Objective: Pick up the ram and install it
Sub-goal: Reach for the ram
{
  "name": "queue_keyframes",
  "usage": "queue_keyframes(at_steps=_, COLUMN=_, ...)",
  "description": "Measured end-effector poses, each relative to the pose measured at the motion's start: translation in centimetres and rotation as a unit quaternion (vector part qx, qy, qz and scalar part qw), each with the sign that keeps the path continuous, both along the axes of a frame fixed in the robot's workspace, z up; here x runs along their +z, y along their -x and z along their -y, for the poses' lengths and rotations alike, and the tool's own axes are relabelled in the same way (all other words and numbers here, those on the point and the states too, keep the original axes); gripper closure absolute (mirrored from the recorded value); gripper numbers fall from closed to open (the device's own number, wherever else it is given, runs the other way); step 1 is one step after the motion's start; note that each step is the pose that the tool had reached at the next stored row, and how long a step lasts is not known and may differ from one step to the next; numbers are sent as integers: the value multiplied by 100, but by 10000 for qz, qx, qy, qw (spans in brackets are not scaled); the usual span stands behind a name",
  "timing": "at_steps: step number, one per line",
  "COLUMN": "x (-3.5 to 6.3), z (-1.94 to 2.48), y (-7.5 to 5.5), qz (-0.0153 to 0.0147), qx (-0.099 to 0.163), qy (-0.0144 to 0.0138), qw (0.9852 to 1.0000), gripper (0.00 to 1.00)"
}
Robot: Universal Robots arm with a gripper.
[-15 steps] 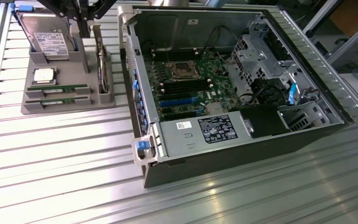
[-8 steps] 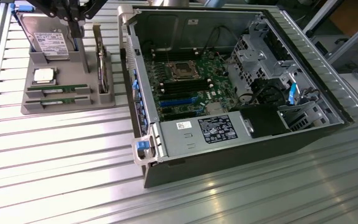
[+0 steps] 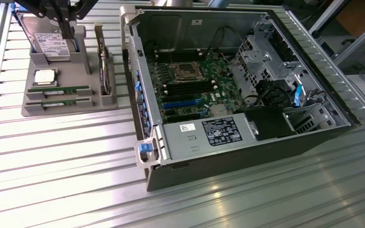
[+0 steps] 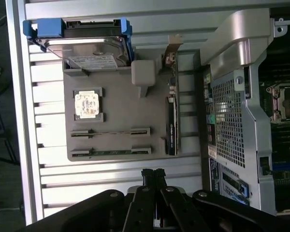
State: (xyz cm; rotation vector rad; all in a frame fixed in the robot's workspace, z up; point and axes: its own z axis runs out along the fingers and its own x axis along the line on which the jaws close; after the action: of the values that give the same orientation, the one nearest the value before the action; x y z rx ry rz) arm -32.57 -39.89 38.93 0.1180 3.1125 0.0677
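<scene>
My claw [image 4: 153, 175]: fingers drawn together, or very nearly so, with nothing between them. I hang empty, high over the tray's end of the worktop [image 3: 74, 156] and clear of everything on it.

Ram [image 4: 110, 132]: in its slot in the grey tray [image 4: 121, 92], standing on its long edge, apart from me and untouched.

Second stick [image 4: 110, 152]: just like the first, in the next slot. The pair runs side by side along the tray's end farthest from the hard drive [image 4: 89, 53].

Why on edge: I judge the slots keep each stick upright so that its thin top edge is free for my fingers to close across.

Other parts on the tray: the square processor [image 4: 88, 104] lies flat in its pocket between the hard drive and the sticks. A card [image 4: 170, 125] stands on edge along the tray's side nearest the computer.

Computer case [image 3: 246, 90]: lying open on the worktop at the exterior view's right of the tray, with the board facing up, I judge so that parts can go in from above.

Memory slots [image 3: 186, 89]: long dark rows beside the empty socket [image 3: 186, 71]. They look bare, though I cannot be sure.

Progress: by my reckoning at the very start, with no stick lifted or fitted.
</scene>
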Motion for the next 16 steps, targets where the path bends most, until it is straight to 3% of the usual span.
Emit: queue_keyframes(at_steps=16, x=-2, z=0, y=201, qz=0, qx=0, qy=0, qw=10000, gripper=86)
